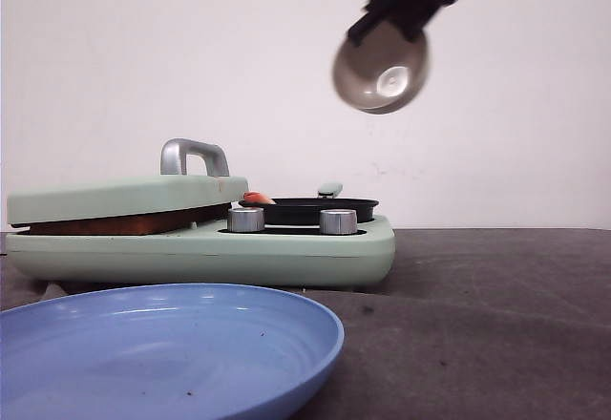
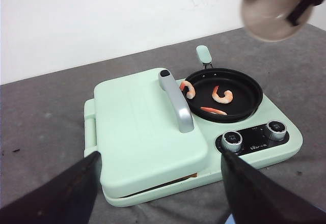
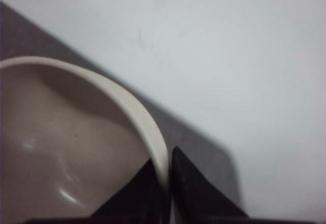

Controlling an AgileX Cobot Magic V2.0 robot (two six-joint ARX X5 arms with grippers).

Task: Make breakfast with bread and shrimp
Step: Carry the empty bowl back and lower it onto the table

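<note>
Three orange-pink shrimp lie in the black round pan of the mint-green breakfast maker; one shrimp shows in the front view. The maker's lid is down on the bread, of which only a brown crust edge shows. My right gripper is shut on the rim of a beige bowl, held tilted and empty high above the pan. My left gripper is open, hovering in front of the maker, holding nothing.
An empty blue plate sits at the front left of the dark grey table. Two silver knobs stand on the maker's front panel. A white wall closes the back.
</note>
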